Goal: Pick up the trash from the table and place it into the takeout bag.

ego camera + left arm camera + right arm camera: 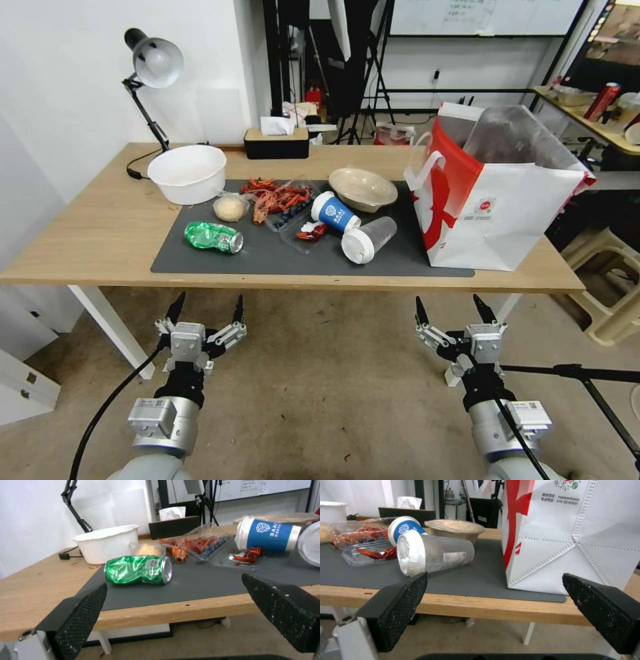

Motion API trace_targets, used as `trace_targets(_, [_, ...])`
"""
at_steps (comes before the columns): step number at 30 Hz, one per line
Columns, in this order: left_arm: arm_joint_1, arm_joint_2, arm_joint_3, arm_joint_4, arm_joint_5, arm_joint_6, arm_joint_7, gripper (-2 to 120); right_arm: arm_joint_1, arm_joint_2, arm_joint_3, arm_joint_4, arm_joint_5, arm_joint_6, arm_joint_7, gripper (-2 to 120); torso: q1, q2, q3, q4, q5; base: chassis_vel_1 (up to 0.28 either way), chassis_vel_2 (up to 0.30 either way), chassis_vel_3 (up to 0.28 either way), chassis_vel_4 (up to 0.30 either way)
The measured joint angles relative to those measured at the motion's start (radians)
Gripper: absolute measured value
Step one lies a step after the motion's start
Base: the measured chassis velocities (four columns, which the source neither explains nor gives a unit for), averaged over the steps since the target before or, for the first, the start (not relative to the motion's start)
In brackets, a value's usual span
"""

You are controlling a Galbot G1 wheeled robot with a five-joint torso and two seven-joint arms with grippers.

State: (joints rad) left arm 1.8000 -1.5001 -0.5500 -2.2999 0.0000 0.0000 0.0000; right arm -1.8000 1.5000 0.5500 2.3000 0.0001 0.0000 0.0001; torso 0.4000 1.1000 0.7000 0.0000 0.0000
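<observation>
We see the table (87, 247) with its dark mat (280, 257). On the mat's right end stands the takeout bag (513, 213). Beside it lie the bowl (363, 189), the clear cup (369, 239), the blue cup (335, 212), and, farther left, the green can (213, 237). Before the table's near edge, our left gripper (207, 310) and right gripper (453, 310) hang low, fingers spread, empty.

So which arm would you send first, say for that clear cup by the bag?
Probably the right. The right gripper hangs open below the table edge nearly in line with the clear plastic cup and the takeout bag; the left gripper faces the green can.
</observation>
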Motion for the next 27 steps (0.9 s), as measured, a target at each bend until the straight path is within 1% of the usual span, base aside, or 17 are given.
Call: trace_targets(27, [0.0, 0.0, 0.0, 0.0, 0.0, 0.0, 0.0, 100, 0.0, 0.0, 0.0, 0.0, 0.0, 0.0, 0.0, 100, 0.0, 0.0, 0.0, 0.0, 0.0, 0.0, 0.0, 0.0, 0.0])
